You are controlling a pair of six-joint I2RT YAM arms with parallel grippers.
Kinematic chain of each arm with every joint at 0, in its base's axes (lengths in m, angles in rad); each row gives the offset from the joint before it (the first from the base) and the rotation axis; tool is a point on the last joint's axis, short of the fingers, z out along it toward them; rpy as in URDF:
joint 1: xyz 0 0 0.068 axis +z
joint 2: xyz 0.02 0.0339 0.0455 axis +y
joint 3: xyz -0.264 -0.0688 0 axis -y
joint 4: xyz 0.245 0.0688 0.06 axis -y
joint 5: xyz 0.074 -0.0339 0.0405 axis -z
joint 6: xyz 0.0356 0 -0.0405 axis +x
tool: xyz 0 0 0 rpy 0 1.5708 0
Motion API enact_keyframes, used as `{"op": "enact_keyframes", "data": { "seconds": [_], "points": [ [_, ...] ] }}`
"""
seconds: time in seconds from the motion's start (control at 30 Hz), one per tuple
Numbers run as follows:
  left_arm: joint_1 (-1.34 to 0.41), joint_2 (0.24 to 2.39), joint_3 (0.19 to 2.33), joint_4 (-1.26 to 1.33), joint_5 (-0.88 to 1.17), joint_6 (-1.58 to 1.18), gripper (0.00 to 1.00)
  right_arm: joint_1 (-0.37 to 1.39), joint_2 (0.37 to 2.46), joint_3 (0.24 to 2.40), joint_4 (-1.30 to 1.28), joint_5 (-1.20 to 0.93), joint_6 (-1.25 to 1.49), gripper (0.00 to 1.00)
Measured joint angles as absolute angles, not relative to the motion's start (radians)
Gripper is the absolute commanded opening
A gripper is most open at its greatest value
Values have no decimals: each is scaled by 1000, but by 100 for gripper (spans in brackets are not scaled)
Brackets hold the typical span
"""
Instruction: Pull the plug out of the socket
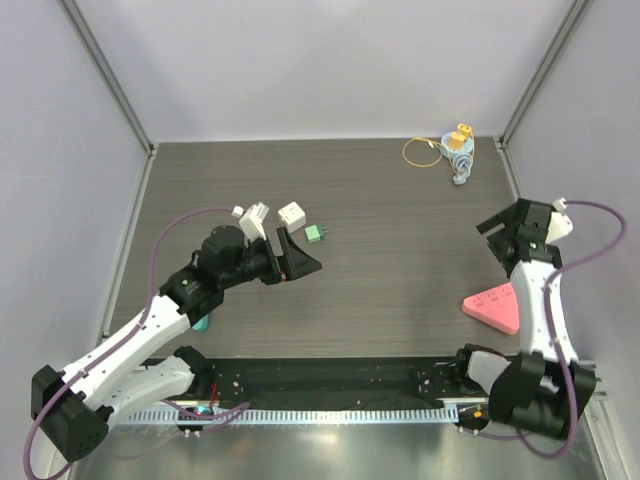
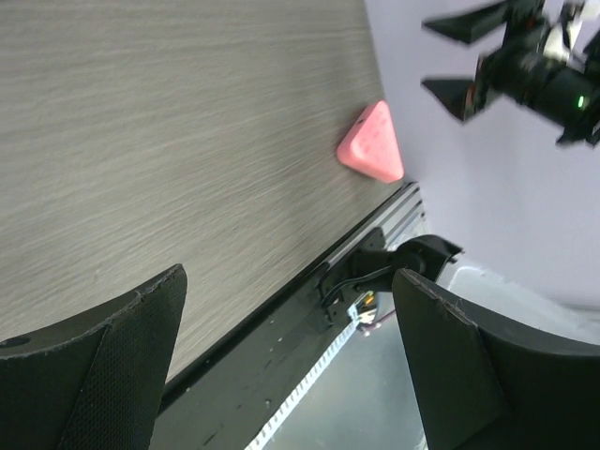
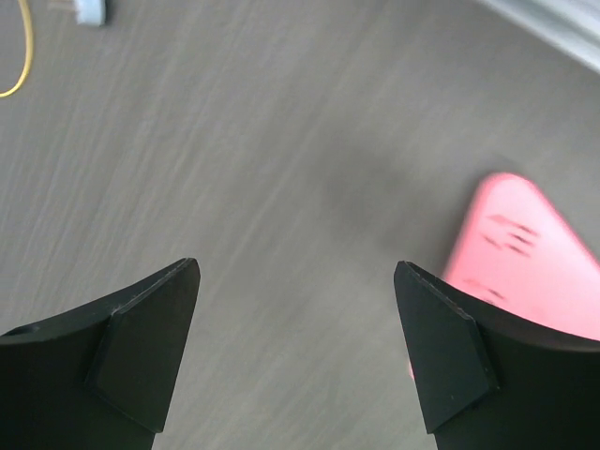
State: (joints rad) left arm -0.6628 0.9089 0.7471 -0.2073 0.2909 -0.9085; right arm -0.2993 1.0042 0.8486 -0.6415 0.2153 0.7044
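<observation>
Overhead view of a dark wood-grain surface [image 1: 400,230], with two robot arms mounted along the bottom edge of the frame.

Nearest, at lower right, a pink triangular socket [image 1: 493,305] lies flat on the surface beside the right arm. The right wrist view shows blurred slots on its top face.

Just above it in the frame, the right gripper [image 1: 492,237] hangs over bare surface. Its black fingers are spread wide apart and grip nothing.

At centre left, the left gripper [image 1: 298,255] points toward the right side of the frame. Its fingers are also spread wide and grip nothing.

Just beyond it sit a small white cube [image 1: 291,213] and a smaller green piece [image 1: 315,233], near each other but not touching.

Farthest away, in the upper right near the back wall, a yellow plug sits on a pale blue socket, well apart from the pink one. A loop of yellow cord [image 1: 420,152] lies to its left.
</observation>
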Motion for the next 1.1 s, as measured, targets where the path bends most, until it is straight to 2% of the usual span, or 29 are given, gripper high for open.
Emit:
{"op": "enact_keyframes", "data": {
  "seconds": [0.13, 0.27, 0.3, 0.37, 0.43, 0.53, 0.6, 0.7, 0.93, 1.1],
  "points": [
    [-663, 907, 702, -223, 290, -908, 89, -276, 1242, 843, -368, 111, 710, 87],
    [-663, 907, 672, -229, 290, -908, 86, -273, 1473, 890, -153, 54, 754, 72],
    [-663, 907, 666, -231, 290, -908, 84, -273, 1538, 931, -124, 45, 764, 64],
    [-663, 907, 663, -240, 289, -909, 82, -277, 1673, 1036, -60, 22, 782, 37],
    [-663, 907, 663, -246, 288, -909, 80, -281, 1777, 1129, -6, -4, 818, 34],
    [-663, 913, 667, -265, 284, -904, 75, -297, 1890, 1215, 103, -47, 875, 39],
    [-663, 926, 678, -286, 278, -896, 67, -312, 1953, 1256, 163, -76, 904, 46],
    [-663, 962, 705, -316, 268, -881, 64, -337, 2080, 1366, 214, -117, 935, 51],
    [-663, 1052, 720, -315, 265, -878, 62, -371, 2355, 1649, 271, -260, 945, 54],
    [-663, 1101, 727, -314, 265, -878, 62, -367, 2444, 1774, 300, -388, 947, 66]
  ]
}}
